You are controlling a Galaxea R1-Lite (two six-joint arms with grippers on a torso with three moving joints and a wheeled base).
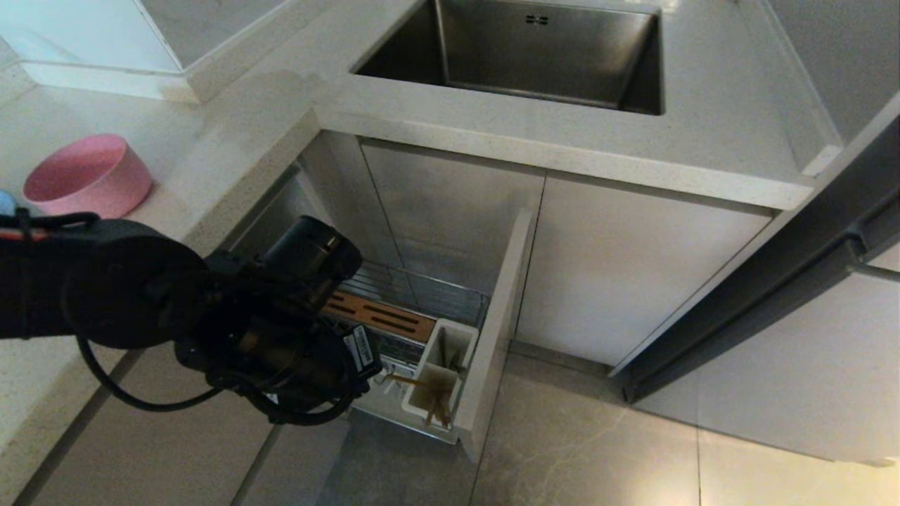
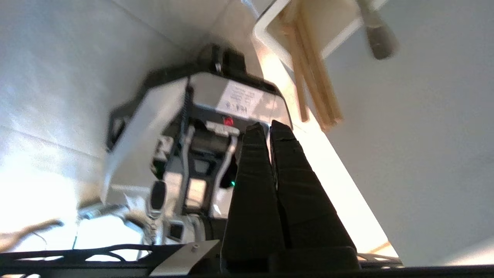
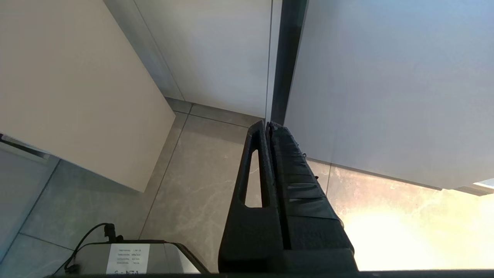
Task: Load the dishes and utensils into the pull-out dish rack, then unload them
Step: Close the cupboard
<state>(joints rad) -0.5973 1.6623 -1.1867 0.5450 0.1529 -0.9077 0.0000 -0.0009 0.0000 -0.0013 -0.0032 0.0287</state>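
The pull-out dish rack (image 1: pixel 422 295) stands drawn out under the counter, its beige front panel (image 1: pixel 499 330) to the right. In its white utensil cups (image 1: pixel 439 372) stand the chopsticks (image 1: pixel 437 407) and the spoon (image 1: pixel 444 348). My left arm (image 1: pixel 274 351) hangs over the rack's near end and hides the fingers there. In the left wrist view my left gripper (image 2: pixel 268 127) is shut with nothing in it, a little short of the chopsticks (image 2: pixel 312 92) and the spoon's handle (image 2: pixel 380 38). The pink bowl (image 1: pixel 88 176) sits on the counter at the left, beside a sliver of the blue plate (image 1: pixel 4 202).
The steel sink (image 1: pixel 534 56) is set in the counter above the rack. Closed cabinet doors (image 1: pixel 619 267) run to the right, with grey floor tiles (image 1: pixel 576 450) below. My right gripper (image 3: pixel 268 125) hangs parked and shut over the floor. My own base (image 2: pixel 193 135) lies under the left gripper.
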